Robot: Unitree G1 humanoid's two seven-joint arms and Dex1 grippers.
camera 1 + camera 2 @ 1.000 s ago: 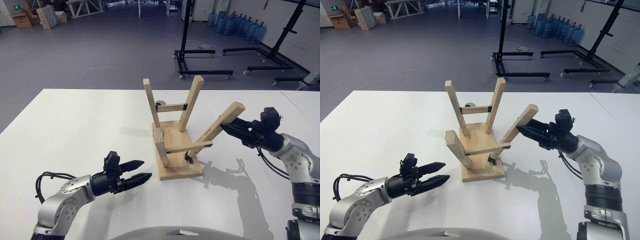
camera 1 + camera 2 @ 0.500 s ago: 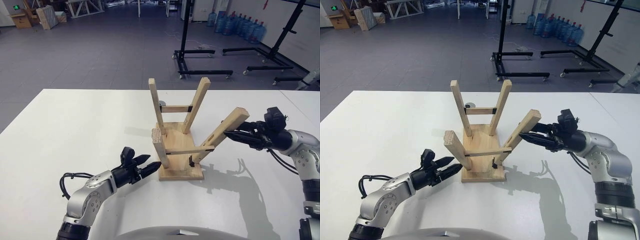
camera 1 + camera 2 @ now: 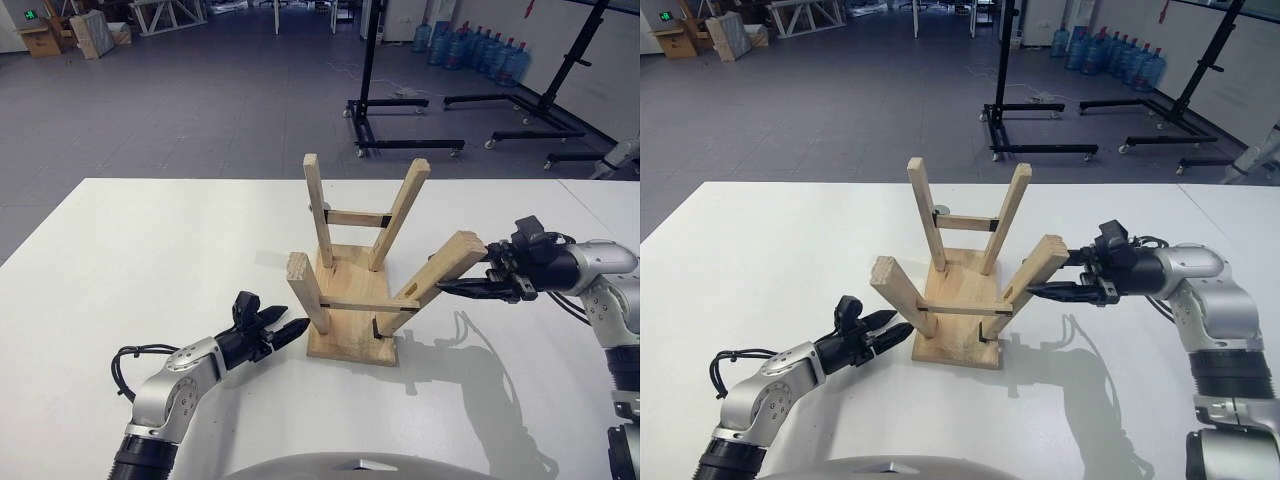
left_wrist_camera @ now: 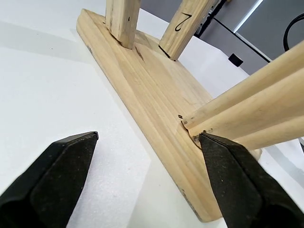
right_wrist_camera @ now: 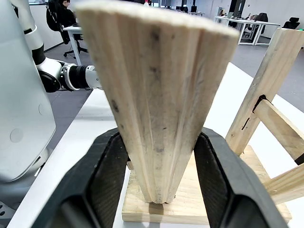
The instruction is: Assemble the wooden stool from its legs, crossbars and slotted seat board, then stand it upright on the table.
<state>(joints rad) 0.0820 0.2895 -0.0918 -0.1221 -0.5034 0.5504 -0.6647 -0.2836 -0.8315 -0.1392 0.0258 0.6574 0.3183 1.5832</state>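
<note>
Stool (image 3: 352,290) sits upside-down mid-bench. Its seat board (image 3: 345,347) lies flat on the white bench (image 3: 120,260), all 4 legs up. The far 2 legs (image 3: 318,205) are near upright, splayed a bit, tied by a crossbar (image 3: 357,218). The near-left leg (image 3: 305,292) tilts out to my left. The near-right leg (image 3: 440,275) leans hard to my right, w/ a second crossbar (image 3: 365,305) running btwn the two near ones. Black bits show at the crossbar ends; can't tell what they are.

My right pincer (image 3: 462,275) is clamped on the near-right leg, close to its free top end. Wrist view has one finger (image 5: 102,185) pressed on each side of the wood, long side facing the cam. The arm comes in from the right, about level w/ that leg top.

My left pincer (image 4: 149,137) is low over the bench at the board's near-left corner, spread wide, holding nothing. One fingertip (image 4: 213,147) is right at the foot of the near-left leg where it enters the board. Touching or just shy, can't tell. The other fingertip is over bare bench, apart from the board edge.

Beyond the bench: grey floor, black wheeled stands (image 3: 405,100), blue water bottles (image 3: 480,55) by the far wall.
</note>
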